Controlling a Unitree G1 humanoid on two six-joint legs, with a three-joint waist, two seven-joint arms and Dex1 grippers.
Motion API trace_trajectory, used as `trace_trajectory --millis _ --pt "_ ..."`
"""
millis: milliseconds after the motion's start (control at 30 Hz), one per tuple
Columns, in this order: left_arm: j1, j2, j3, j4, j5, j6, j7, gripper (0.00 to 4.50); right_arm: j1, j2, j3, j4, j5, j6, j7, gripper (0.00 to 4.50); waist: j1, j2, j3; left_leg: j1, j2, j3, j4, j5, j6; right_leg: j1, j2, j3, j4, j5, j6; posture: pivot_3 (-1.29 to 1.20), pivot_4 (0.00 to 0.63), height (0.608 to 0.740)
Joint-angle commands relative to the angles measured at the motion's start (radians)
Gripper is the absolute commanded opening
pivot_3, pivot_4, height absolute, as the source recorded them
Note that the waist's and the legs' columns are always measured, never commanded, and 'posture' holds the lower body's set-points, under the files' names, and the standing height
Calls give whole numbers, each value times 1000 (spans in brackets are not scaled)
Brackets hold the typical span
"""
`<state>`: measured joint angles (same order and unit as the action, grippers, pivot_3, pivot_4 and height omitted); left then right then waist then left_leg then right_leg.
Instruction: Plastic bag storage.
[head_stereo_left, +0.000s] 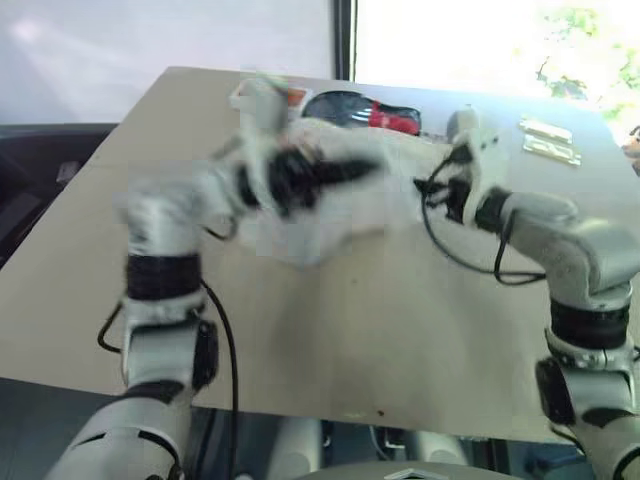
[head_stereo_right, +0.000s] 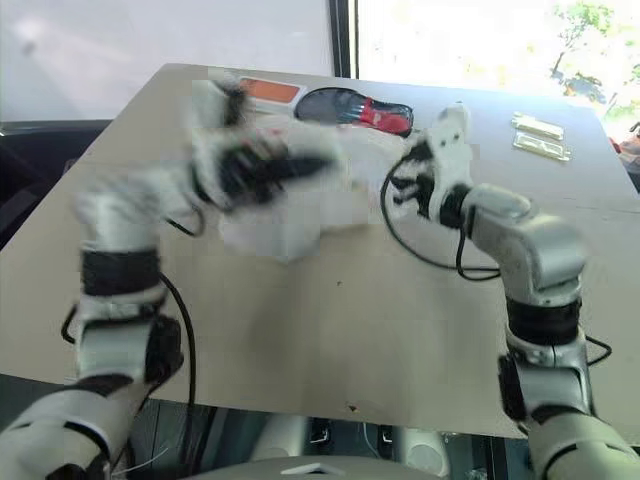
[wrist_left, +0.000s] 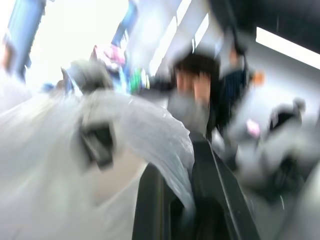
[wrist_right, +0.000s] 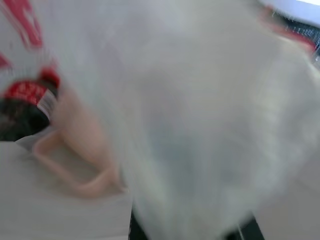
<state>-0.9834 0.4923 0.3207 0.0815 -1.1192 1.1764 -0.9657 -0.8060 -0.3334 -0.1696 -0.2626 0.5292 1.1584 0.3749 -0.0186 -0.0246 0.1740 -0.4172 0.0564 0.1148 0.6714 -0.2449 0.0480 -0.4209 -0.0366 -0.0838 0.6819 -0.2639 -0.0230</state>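
Fingers of the left gripper look clamped on the plastic bag (head_stereo_left: 330, 215), while the right gripper's are open at it; I'd lift evenly, keeping it off the cola bottle (head_stereo_left: 365, 110) at 12 o'clock on the table (head_stereo_left: 400, 330).

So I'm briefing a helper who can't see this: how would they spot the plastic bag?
Start at the tan table. Above its middle, between the two arms, hangs the plastic bag: a big, crinkly, translucent white sheet, far larger and paler than the dark cola bottle lying behind it.
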Motion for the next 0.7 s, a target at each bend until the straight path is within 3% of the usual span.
trace_trajectory --millis 33,167,333,533,700 --pt "-115 52 236 99 -143 -48 256 71 -208 27 -206 123 159 -16 4 0 3 0 0 1 0 0 0 0 0 1 -1 0 0 0 0 0 150 740" --pt "-305 127 288 339 0 -275 378 71 -463 0 -327 343 249 -48 -10 0 14 0 0 0 -2 -1 -3 0 0 0 -1 -2 -3 0 -1 0 150 740" --pt "-443 150 202 520 153 -419 312 71 -616 -92 -359 464 289 -37 -16 0 25 0 0 -5 -4 0 -2 -1 2 -2 -4 -3 -3 0 0 0 150 740" --pt "-481 120 140 587 223 -436 222 71 -605 -206 -361 384 351 73 -52 0 28 0 0 -15 -4 2 -1 -1 2 -13 -4 -3 0 1 0 0 150 740" --pt "-393 103 104 500 230 -371 213 71 -499 -255 -394 210 432 215 -124 0 14 0 0 -15 -3 3 -2 -1 2 -15 -3 -1 -1 1 0 0 150 740"
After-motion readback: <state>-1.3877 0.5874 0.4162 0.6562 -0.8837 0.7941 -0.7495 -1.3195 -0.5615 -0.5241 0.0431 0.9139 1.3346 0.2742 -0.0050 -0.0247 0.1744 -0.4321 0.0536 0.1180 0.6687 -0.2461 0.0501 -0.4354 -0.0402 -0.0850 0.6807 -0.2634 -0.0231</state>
